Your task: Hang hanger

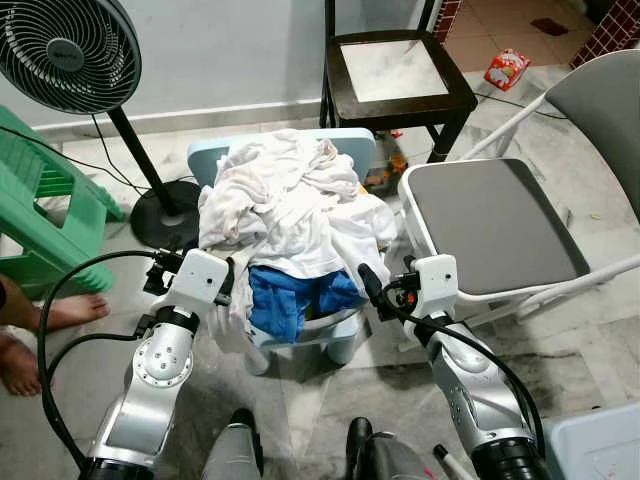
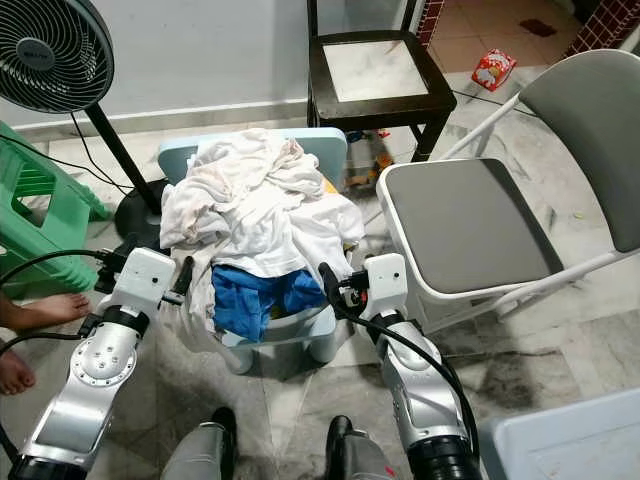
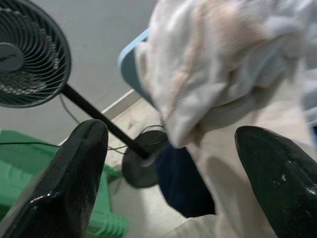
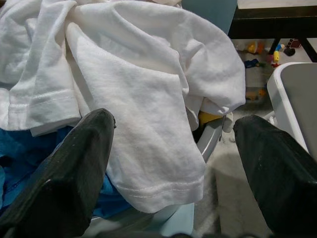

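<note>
My left gripper [image 3: 168, 173] and right gripper [image 4: 171, 168] hover with their 2 fingers spread wide, holding nothing, either side of the pale blue plastic chair [image 1: 345, 150]. On it lies a heap of crumpled white laundry [image 1: 285, 205] over a blue cloth [image 1: 290, 300]. I cannot make out any hanger. Beyond stand a black pedestal fan [image 1: 70, 50], a grey folding chair [image 1: 490, 225] and a dark wooden chair [image 1: 395, 70].
</note>
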Robot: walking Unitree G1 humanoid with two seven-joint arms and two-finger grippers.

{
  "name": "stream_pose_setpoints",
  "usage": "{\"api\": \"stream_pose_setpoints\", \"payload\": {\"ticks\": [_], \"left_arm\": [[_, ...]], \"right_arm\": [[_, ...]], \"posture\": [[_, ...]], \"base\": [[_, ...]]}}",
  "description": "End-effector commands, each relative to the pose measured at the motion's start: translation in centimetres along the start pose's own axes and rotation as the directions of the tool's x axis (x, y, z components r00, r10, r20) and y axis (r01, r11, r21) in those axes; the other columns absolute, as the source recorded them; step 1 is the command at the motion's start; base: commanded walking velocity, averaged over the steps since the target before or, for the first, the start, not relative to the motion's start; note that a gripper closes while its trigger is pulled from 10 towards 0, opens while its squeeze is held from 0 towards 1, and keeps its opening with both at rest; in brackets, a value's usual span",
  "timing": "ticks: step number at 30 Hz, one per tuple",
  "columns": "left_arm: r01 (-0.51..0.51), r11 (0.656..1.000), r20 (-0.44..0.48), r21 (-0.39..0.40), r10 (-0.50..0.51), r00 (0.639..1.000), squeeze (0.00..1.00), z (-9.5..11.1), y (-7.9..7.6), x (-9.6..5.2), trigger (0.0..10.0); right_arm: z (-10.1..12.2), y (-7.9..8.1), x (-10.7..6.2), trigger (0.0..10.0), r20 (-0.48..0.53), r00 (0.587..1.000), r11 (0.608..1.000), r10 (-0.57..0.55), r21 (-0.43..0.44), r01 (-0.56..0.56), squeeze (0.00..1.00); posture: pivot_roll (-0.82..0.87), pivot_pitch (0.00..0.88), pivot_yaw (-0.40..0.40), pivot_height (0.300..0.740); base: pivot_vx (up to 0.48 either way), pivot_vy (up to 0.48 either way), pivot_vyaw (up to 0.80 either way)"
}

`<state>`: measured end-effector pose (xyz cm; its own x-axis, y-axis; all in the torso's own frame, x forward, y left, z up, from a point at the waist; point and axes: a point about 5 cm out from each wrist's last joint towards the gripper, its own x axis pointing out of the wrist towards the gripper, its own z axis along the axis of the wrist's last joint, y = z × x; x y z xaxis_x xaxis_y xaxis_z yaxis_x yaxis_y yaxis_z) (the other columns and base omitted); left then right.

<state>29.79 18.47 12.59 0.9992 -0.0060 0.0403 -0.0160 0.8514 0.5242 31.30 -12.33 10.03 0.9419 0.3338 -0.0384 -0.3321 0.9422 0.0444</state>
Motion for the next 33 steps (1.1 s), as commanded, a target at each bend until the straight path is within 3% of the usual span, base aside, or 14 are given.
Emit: {"api": "stream_pose_setpoints", "payload": {"ticks": [1, 16, 25, 33], "left_arm": [[-0.011, 1.0, -0.008, 0.021, 0.011, 1.0, 0.0, -0.5, 0.1, 0.0, 10.0], [-0.065, 0.997, 0.025, 0.05, 0.064, 0.998, 0.0, -0.2, 1.0, 2.1, 10.0], [-0.04, 0.999, 0.076, 0.03, 0.037, 0.996, 0.0, 0.9, -0.3, 2.6, 10.0], [0.015, 1.0, 0.113, 0.006, -0.016, 0.993, 0.0, 1.8, -1.8, 2.2, 10.0]], "right_arm": [[-0.8, -0.3, -0.4, 10.0, -0.028, 0.999, 1.0, -0.016, 0.009, 0.016, 0.0], [-0.8, -0.2, -0.5, 10.0, -0.026, 1.0, 1.0, -0.015, 0.011, 0.015, 0.0], [-0.8, -0.2, -0.6, 10.0, -0.026, 0.999, 1.0, -0.022, 0.011, 0.022, 0.0], [-0.8, -0.1, -0.5, 10.0, -0.025, 0.999, 1.0, -0.022, 0.014, 0.022, 0.0]], "posture": [[0.23, 0.327, -0.033, 0.74], [0.23, 0.328, -0.032, 0.74], [0.22, 0.329, -0.026, 0.74], [0.23, 0.329, -0.022, 0.74]], "base": [[0.0, 0.0, 0.0], [0.0, 0.0, 0.0], [0.0, 0.0, 0.0], [0.0, 0.0, 0.0]]}}
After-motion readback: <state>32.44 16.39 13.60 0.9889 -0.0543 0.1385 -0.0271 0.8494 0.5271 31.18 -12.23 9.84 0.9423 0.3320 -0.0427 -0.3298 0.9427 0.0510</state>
